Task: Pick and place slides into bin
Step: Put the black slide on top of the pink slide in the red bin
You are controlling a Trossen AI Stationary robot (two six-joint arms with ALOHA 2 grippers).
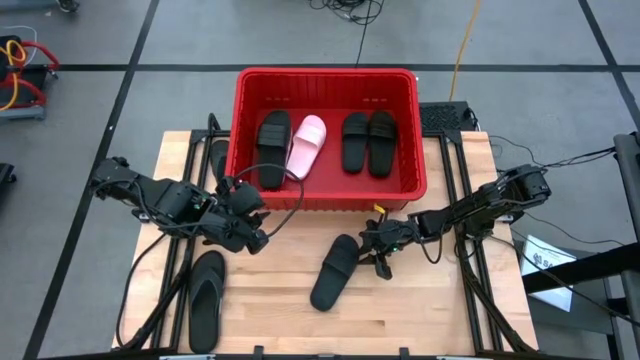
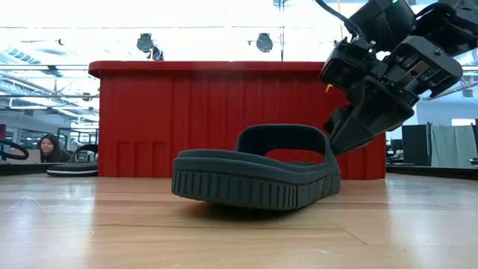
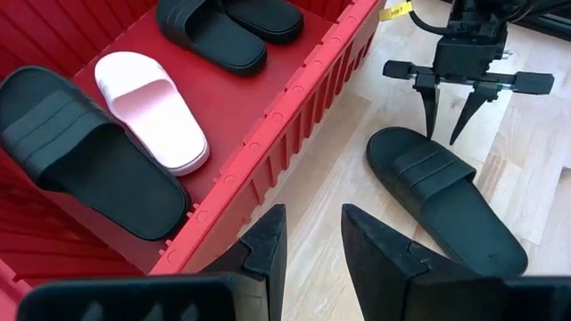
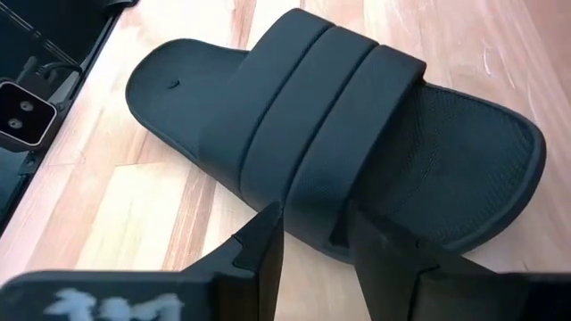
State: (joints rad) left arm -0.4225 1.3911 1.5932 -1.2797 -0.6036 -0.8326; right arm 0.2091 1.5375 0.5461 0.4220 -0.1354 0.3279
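A black wide-strap slide (image 1: pixel 335 272) lies sole-down on the wooden table in front of the red bin (image 1: pixel 325 73). It also shows in the low view (image 2: pixel 258 175). My right gripper (image 1: pixel 373 249) is open, just to the right of the slide's far end. Its fingers (image 4: pixel 263 245) point at the strap (image 4: pixel 330 134), and in the left wrist view (image 3: pixel 442 134) their tips stand clear of it. My left gripper (image 1: pixel 258 232) is open and empty beside the bin's front wall (image 3: pixel 294 152). In the bin lie one black slide (image 1: pixel 272 148), a pale pink one (image 1: pixel 308 145) and a black pair (image 1: pixel 368 142).
A black thong flip-flop (image 1: pixel 207 300) lies on the table's near left part. Bare wood lies between it and the slide. Cables run along both table sides. A person (image 2: pixel 51 147) sits in the room beyond the table.
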